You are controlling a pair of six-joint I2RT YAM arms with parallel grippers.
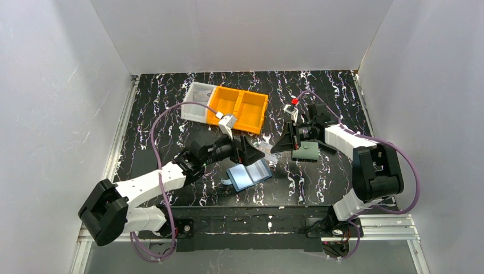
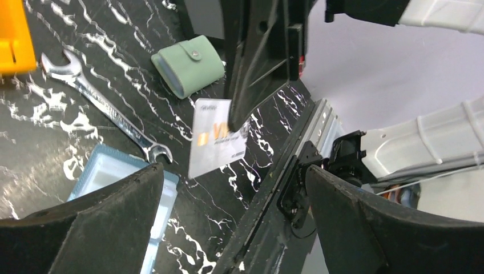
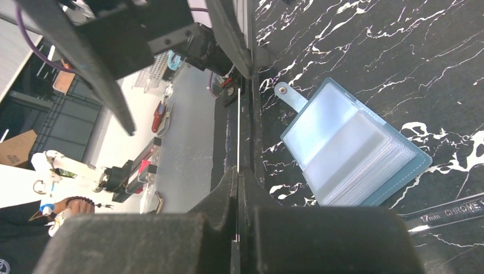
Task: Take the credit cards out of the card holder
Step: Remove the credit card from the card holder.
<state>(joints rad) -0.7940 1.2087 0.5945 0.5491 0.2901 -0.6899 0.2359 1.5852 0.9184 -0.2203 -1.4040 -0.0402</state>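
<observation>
1. Nearest the right wrist lens, the right pincer (image 3: pixel 238 177) is clenched on one credit card (image 3: pixel 238 128). The card is seen edge-on as a thin pale line between the two black fingers.
2. From the left wrist view, that card hangs clear of the table with its printed face showing, gripped at its upper edge by the right pincer. It sits just ahead of the left pincer (image 2: pixel 233 171), whose jaws are released and wide apart, holding nothing.
3. Credit cards in plain sight: one.
4. Card holders: one. The card holder (image 3: pixel 348 154) is blue and lies open and flat on the black marbled table (image 1: pixel 319 103), below the right pincer's tips, with its snap tab sticking out from one edge. Its clear pockets face up; whether cards sit inside them I cannot tell.
5. From above, the card holder lies just on the near side of the left pincer. The two pincers meet tip to tip over the table.
6. Wrenches: one. The wrench (image 2: pixel 103 105) lies flat beyond the left pincer, one open end just beside the card holder's corner.
7. Grey-green wallets: one. The grey-green wallet (image 2: pixel 191 64) is snapped shut and lies on the table under the right pincer's body.
8. Bins: two, both beyond the left pincer. The orange bin (image 1: pixel 238 108) has two compartments, and the clear bin (image 1: pixel 197 101) touches its left side. Their contents are too small to tell.
</observation>
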